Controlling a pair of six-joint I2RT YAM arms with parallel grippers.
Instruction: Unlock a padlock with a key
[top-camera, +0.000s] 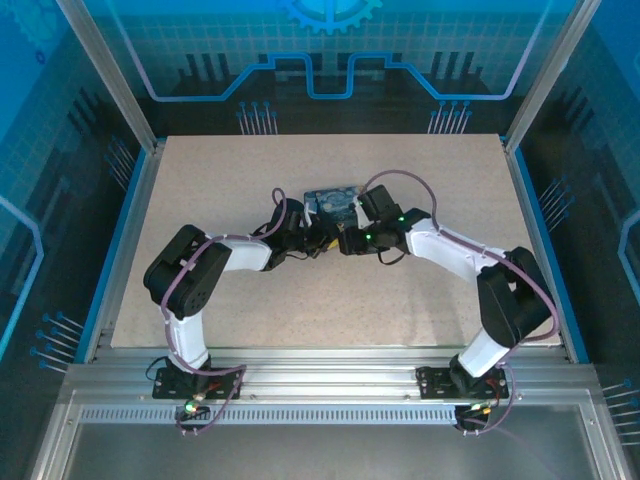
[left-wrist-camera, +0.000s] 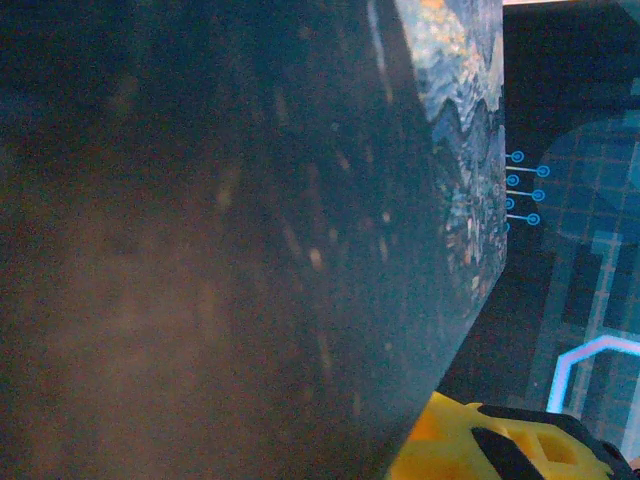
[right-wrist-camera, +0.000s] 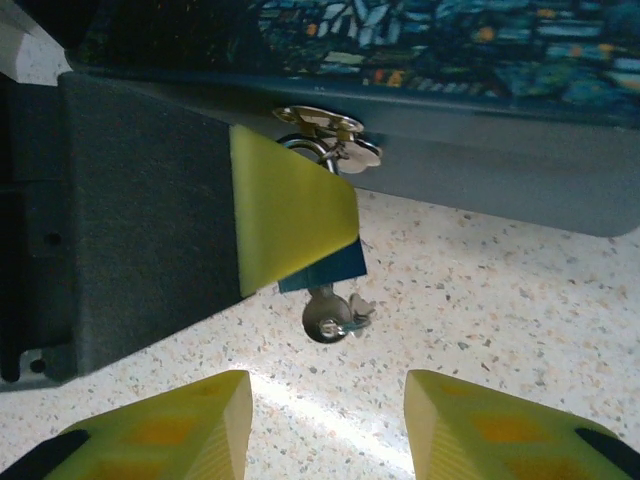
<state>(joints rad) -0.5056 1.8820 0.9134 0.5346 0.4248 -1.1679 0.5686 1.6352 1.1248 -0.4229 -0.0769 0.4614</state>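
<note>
Top external view: the speckled bench (top-camera: 218, 319) carries the blue painted tin (top-camera: 330, 198) near its middle. Both arms reach in to the tin's near side, their tips close together. In the right wrist view the tin's dark wall runs across the top, with a metal hasp (right-wrist-camera: 320, 118) on its front. The left fingers (right-wrist-camera: 290, 210), dark with a yellow pad, are clenched on the padlock (right-wrist-camera: 335, 268) just below that hasp. The pad covers most of the padlock, so only a blue corner and a bit of silver shackle at the hasp show. The right fingers (right-wrist-camera: 160, 430) stand released, apart with nothing between them, low over the bench. The key (right-wrist-camera: 325, 318) sticks out under the padlock, its silver head just beyond the right fingertips.
</note>
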